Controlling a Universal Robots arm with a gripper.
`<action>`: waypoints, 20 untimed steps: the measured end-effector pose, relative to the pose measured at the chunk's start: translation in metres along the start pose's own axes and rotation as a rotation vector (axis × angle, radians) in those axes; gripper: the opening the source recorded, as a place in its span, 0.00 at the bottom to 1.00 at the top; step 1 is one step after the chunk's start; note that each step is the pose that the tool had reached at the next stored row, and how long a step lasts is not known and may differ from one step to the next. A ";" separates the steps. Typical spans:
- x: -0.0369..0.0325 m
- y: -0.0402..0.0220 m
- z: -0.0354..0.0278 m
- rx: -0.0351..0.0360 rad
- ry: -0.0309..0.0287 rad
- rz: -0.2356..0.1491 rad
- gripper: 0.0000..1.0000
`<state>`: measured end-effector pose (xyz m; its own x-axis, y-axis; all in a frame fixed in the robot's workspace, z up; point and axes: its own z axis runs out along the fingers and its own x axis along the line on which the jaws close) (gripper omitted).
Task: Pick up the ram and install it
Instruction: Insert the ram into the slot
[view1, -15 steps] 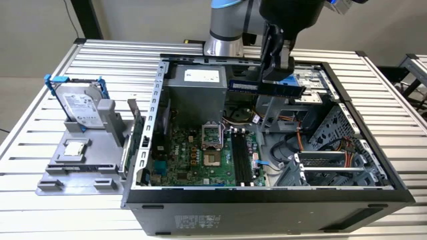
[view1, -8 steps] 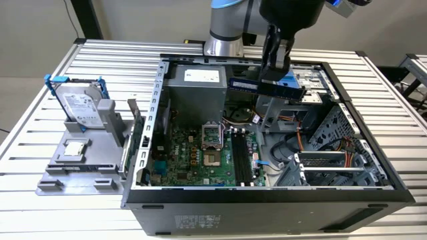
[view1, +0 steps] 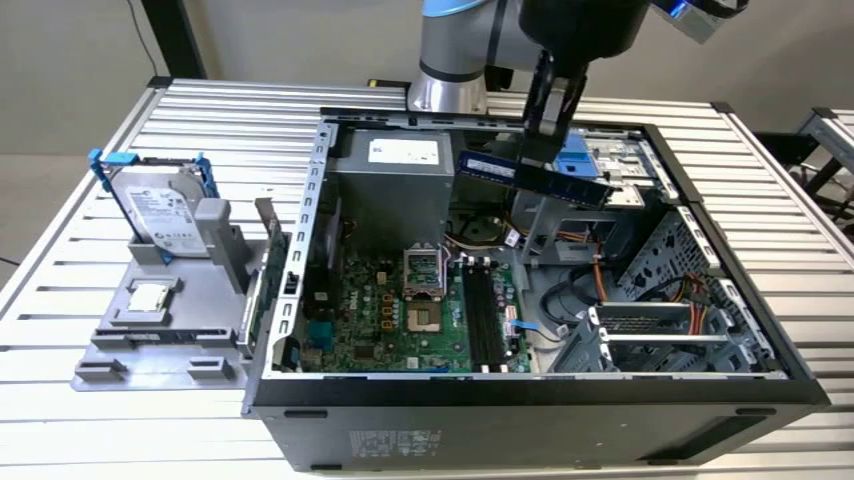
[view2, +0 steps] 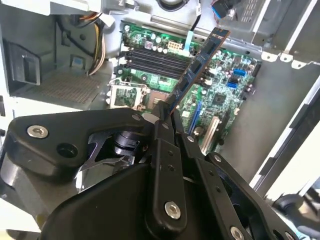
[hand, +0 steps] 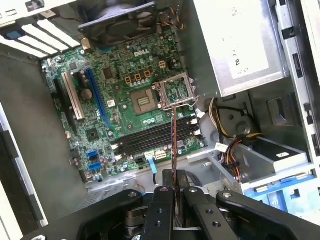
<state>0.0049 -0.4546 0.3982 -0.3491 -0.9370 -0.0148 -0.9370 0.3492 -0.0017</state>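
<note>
Ram (view1: 534, 177) in the air, clamped across its flat faces by the gripper (view1: 543, 150), whose matte black fingers are closed on the thin blue board with its dark chips. It hangs tilted over the open grey steel case (view1: 534, 420). Below the gripper lies the green motherboard (view1: 387, 320), its long black slots (view1: 483, 320) well apart from the ram. The first wrist view catches the ram (hand: 173, 145) edge-on, a mere sliver; the second wrist view shows its broad face (view2: 202, 60) jutting past the fingertips.

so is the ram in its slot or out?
Out: the gripper holds the ram above the open case, clear of the black slots.
</note>
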 end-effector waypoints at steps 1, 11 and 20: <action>0.0000 0.0000 0.0000 0.0002 0.0000 0.015 0.00; 0.0000 0.0000 0.0000 0.0025 0.0003 0.169 0.00; 0.0000 0.0000 0.0000 0.0045 0.0005 0.304 0.00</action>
<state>0.0049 -0.4546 0.3982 -0.6135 -0.7896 -0.0147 -0.7897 0.6135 -0.0017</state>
